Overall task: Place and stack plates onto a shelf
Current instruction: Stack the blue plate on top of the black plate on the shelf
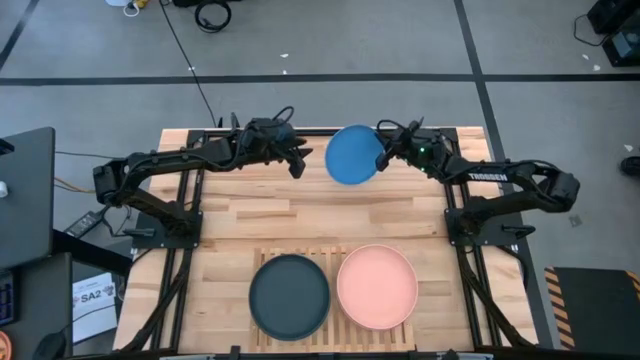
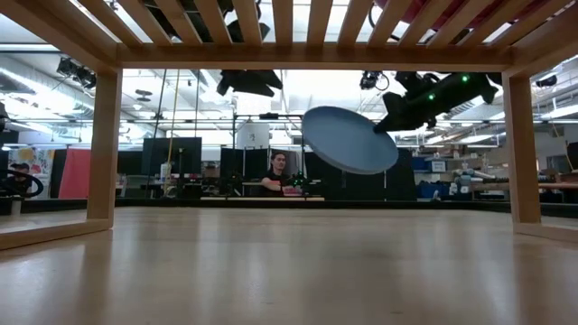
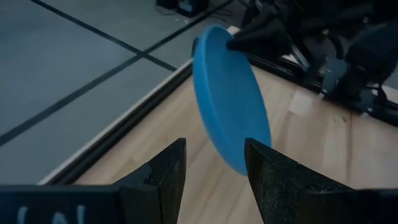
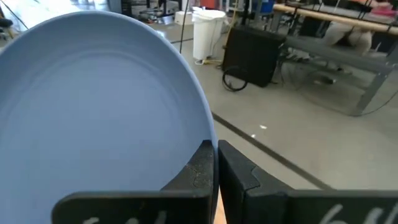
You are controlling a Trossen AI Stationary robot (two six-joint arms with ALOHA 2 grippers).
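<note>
While the right end effector (image 1: 384,155) clenches the blue plate (image 1: 353,155) by its rim, tilted above the bench's (image 1: 300,210) far edge, the left end effector (image 1: 299,164) waits beside it, released, perhaps for a handover.

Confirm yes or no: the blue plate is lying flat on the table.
No, the right end effector holds the blue plate tilted in the air.

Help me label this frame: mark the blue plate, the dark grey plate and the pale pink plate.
blue plate (image 1: 352,156), high view, middle of its face.
dark grey plate (image 1: 289,295), high view, centre of its well.
pale pink plate (image 1: 377,286), high view, centre of its well.
</note>
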